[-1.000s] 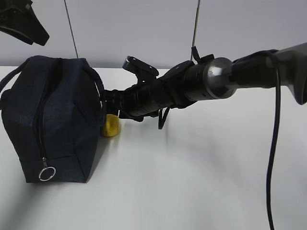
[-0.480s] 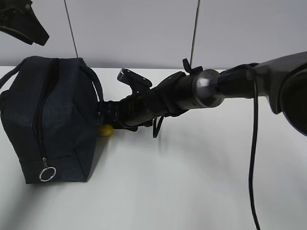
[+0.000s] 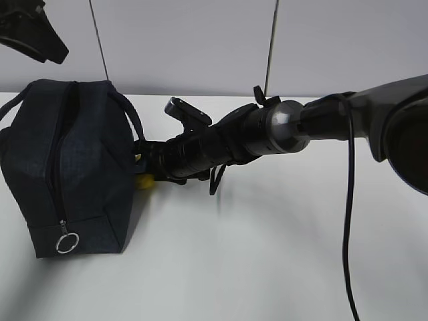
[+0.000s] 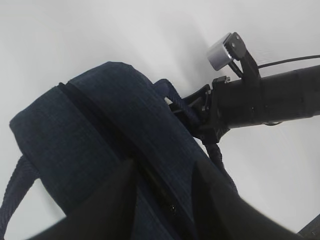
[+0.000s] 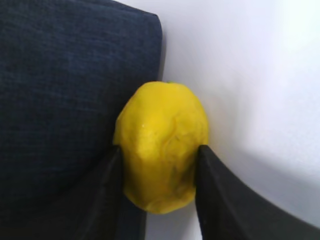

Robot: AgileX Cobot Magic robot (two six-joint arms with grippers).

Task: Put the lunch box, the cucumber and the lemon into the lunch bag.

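Note:
The navy lunch bag [image 3: 63, 167] stands on the white table at the left. Its zipper ring pull [image 3: 66, 242] hangs low on the near end. The yellow lemon [image 5: 162, 115] lies on the table against the bag's right side, only a sliver of the lemon [image 3: 142, 180] showing in the exterior view. My right gripper [image 5: 160, 150] has a finger pressed on each flank of it. My left gripper [image 4: 165, 165] hovers open above the bag's top zipper seam, holding nothing. The lunch box and the cucumber are out of view.
My right arm [image 3: 267, 134] stretches across the middle of the table from the right, its cable [image 3: 348, 221] hanging down. A bag handle [image 3: 130, 114] loops just above the right gripper. White table surface [image 3: 254, 254] lies in front of the arm.
The right arm has pushed left toward the bag. The lemon now sits tight against the bag's side, mostly hidden in the exterior view, and the right fingers have narrowed onto it. Left arm unchanged.

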